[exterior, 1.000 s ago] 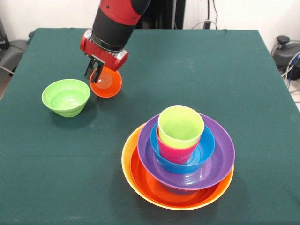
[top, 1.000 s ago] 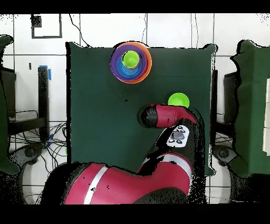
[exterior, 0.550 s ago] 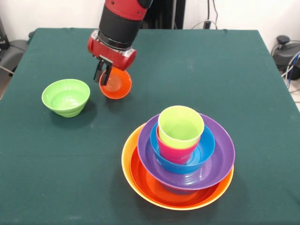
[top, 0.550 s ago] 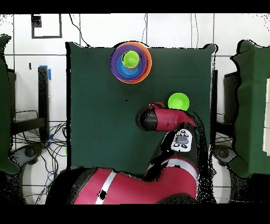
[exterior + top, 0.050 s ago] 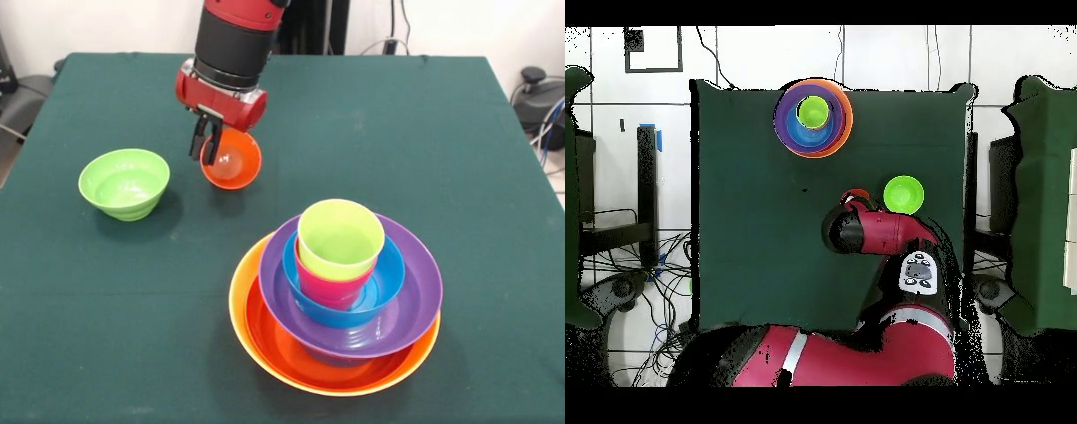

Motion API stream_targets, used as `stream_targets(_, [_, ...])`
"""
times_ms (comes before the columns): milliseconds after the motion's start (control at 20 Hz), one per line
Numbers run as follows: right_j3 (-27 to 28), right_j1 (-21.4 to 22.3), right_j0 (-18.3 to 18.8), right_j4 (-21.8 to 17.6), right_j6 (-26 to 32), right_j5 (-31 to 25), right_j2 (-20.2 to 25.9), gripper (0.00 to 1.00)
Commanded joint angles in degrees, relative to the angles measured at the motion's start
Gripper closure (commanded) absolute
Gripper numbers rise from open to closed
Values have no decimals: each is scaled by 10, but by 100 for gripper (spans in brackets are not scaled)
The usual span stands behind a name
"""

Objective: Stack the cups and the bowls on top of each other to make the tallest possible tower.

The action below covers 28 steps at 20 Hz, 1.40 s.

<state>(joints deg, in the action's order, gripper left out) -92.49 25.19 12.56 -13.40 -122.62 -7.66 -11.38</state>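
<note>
My gripper (image 5: 205, 146) is shut on the rim of the orange cup (image 5: 234, 162), which hangs tilted with its opening towards the front camera. The tower stands nearer the front edge. Its base is a yellow-orange bowl (image 5: 252, 344) holding a red-orange bowl (image 5: 287, 346), then a purple bowl (image 5: 415, 296), a blue bowl (image 5: 390, 272), a pinkish red cup (image 5: 331, 284) and a lime green cup (image 5: 340, 238) on top. The held cup is up and to the left of the tower, apart from it. From overhead the tower (image 5: 813, 117) shows, but the arm (image 5: 875, 230) hides the gripper.
A small green bowl (image 5: 124, 183) sits upright on the green tablecloth (image 5: 441, 159), left of the held cup; it also shows in the overhead view as the green bowl (image 5: 903, 190) beside the arm.
The gripper has carried the orange cup rightwards and a little nearer in the front view, away from the green bowl and towards the tower. The tower and green bowl have not moved.
</note>
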Motion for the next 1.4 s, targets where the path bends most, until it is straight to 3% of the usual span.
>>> stream_targets(50, [-39, -12, 6, -27, -42, 68, 104, 100])
stream_targets(350, [-54, 3, 27, -59, -31, 119, 134, 100])
stream_targets(800, [-86, 54, 57, -68, -30, 95, 175, 100])
stream_targets(1200, [-91, 42, 79, -81, -28, 122, 190, 100])
stream_targets(1400, [-94, 35, 74, -86, -32, 137, 177, 100])
